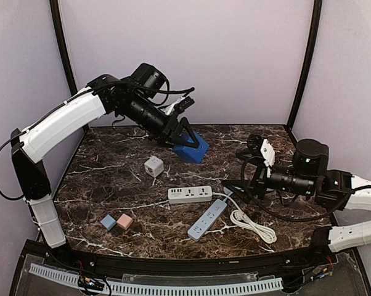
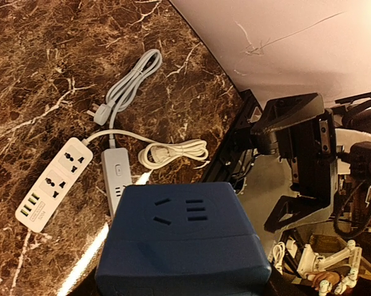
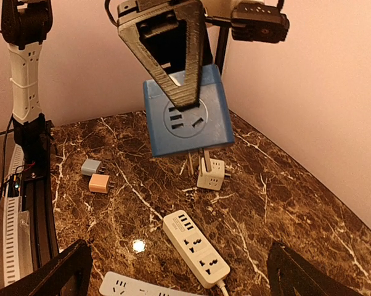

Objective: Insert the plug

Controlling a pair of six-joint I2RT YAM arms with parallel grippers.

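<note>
Blue cube adapter (image 1: 192, 151): upper centre of the overhead view, raised off the table (image 1: 105, 179), prongs apparently pointing down, clamped in the left gripper (image 1: 187, 140). White power strip (image 1: 190, 195) and grey power strip (image 1: 207, 220): lower centre. Right gripper (image 1: 238, 168): right side, jaws spread wide, empty.

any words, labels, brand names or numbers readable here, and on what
No readable text in any view.
white rectangular power strip: small grey marking by its USB ports, too blurred to read.
blue square socket block: slots only, no lettering seen.
</note>
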